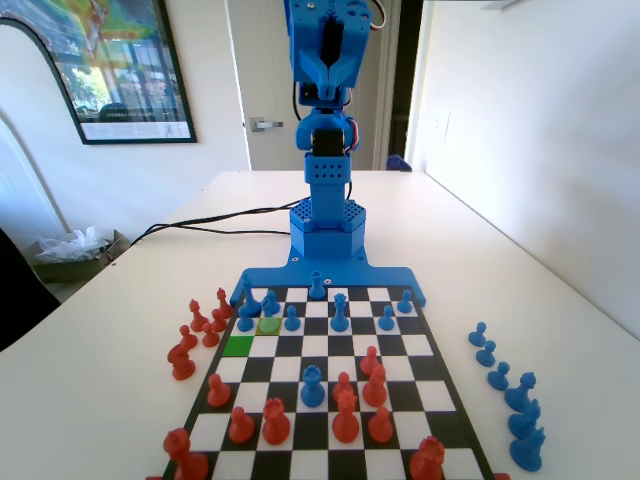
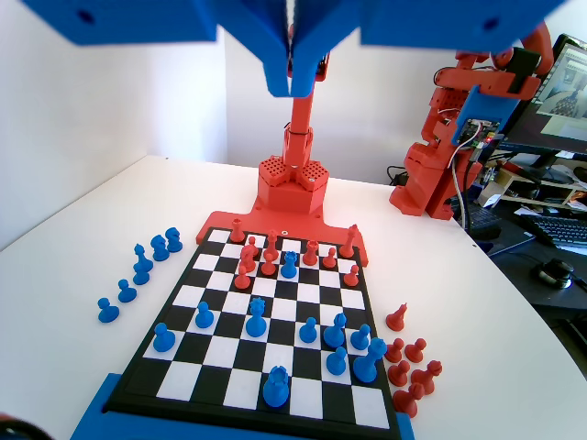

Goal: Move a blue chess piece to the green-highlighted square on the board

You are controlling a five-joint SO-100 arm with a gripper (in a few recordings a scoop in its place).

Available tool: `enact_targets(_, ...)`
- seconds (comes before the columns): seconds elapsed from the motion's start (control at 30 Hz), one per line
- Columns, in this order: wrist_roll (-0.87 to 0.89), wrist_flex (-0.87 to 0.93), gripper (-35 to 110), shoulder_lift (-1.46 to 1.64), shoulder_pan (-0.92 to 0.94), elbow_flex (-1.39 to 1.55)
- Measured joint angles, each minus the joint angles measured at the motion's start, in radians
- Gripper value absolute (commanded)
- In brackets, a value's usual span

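The gripper [image 2: 292, 82] hangs high above the board [image 2: 252, 426], its two jaws pressed together with no gap and nothing held between them. No piece is yet engaged; the approach has not begun.

In the fixed view, taking the green-highlighted square [image 1: 238, 346] as the landmark and going from near to far: red pieces [image 1: 275, 420] stand nearer the camera than the landmark. Just beyond the landmark, diagonally to its right, lies the yellow-olive square [image 1: 269, 325]. A blue chess piece [image 1: 270, 303] stands at the far edge of that square; it is judged the likely candidate for the move. A second blue pawn [image 1: 245, 320] stands directly beyond the landmark.

Risks:
- The jaws must open before descent; closed jaws would topple the pawn.
- The candidate has neighbours close on both sides. Wide jaws may clip them.
- A cluster of captured red pieces [image 1: 195, 335] lies on the table [image 1: 100, 400] just left of the landmark. A low carry could sweep them.

Clearance: the landmark is vacant, and the squares to its right are open. The board's rim runs along its left side.
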Motion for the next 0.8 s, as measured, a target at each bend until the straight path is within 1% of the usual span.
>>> enact_targets(0.7,0.0,0.0,3,0.0,0.0,0.0)
enact_targets(0.8,0.0,0.0,1,0.0,-0.005,0.0)
